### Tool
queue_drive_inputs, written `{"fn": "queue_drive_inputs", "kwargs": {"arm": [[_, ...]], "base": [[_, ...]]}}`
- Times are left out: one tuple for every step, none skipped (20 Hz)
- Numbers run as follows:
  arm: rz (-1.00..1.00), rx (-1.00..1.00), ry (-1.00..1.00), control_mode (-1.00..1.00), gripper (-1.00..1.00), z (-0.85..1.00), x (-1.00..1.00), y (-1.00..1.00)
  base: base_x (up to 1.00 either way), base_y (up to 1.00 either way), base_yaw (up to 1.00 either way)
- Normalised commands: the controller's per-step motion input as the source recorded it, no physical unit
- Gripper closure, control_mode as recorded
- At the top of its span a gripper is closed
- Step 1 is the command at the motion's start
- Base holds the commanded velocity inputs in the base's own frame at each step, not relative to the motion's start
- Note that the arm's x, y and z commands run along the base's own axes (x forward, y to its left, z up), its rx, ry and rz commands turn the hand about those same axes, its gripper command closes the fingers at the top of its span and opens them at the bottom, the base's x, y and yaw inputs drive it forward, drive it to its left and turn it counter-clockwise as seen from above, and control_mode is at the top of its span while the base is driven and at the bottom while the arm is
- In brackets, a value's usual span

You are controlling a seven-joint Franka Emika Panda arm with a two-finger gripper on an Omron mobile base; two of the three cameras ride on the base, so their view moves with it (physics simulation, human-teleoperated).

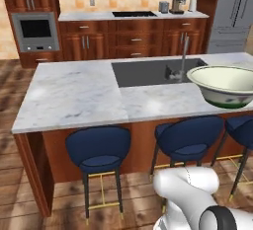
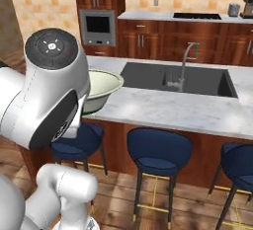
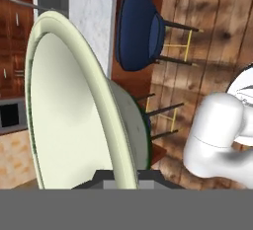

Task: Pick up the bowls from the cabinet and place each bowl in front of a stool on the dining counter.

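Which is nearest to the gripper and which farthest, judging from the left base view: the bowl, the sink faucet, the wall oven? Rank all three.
1. Bowl: held in the shut gripper, at the right over the dining counter.
2. Faucet: just left of the bowl, at the sink.
3. Wall oven: far left, against the back wall.

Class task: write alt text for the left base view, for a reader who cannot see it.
A white bowl with a green base hangs at the right edge, over the marble dining counter with its dark inset sink. Blue stools line the near side, and the robot's white arm rises at lower right.
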Motion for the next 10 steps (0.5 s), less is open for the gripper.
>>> {"fn": "queue_drive_inputs", "kwargs": {"arm": [[0.0, 0.0, 0.0, 1.0, 1.0, 0.0, 0.0, 0.0], [0.0, 0.0, 0.0, 1.0, 1.0, 0.0, 0.0, 0.0], [0.0, 0.0, 0.0, 1.0, 1.0, 0.0, 0.0, 0.0], [0.0, 0.0, 0.0, 1.0, 1.0, 0.0, 0.0, 0.0], [0.0, 0.0, 0.0, 1.0, 1.0, 0.0, 0.0, 0.0], [0.0, 0.0, 0.0, 1.0, 1.0, 0.0, 0.0, 0.0], [0.0, 0.0, 0.0, 1.0, 1.0, 0.0, 0.0, 0.0], [0.0, 0.0, 0.0, 1.0, 1.0, 0.0, 0.0, 0.0], [0.0, 0.0, 0.0, 1.0, 1.0, 0.0, 0.0, 0.0], [0.0, 0.0, 0.0, 1.0, 1.0, 0.0, 0.0, 0.0]], "base": [[0.51, 1.0, 0.0], [0.66, 1.0, 0.0], [0.84, 0.69, 0.0], [0.99, 0.34, 0.0], [1.0, 0.0, 0.0], [1.0, -0.03, 0.0], [1.0, -0.57, 0.0], [1.0, -0.74, -0.03], [0.71, -0.21, -0.08], [0.46, 0.0, -0.11]]}}
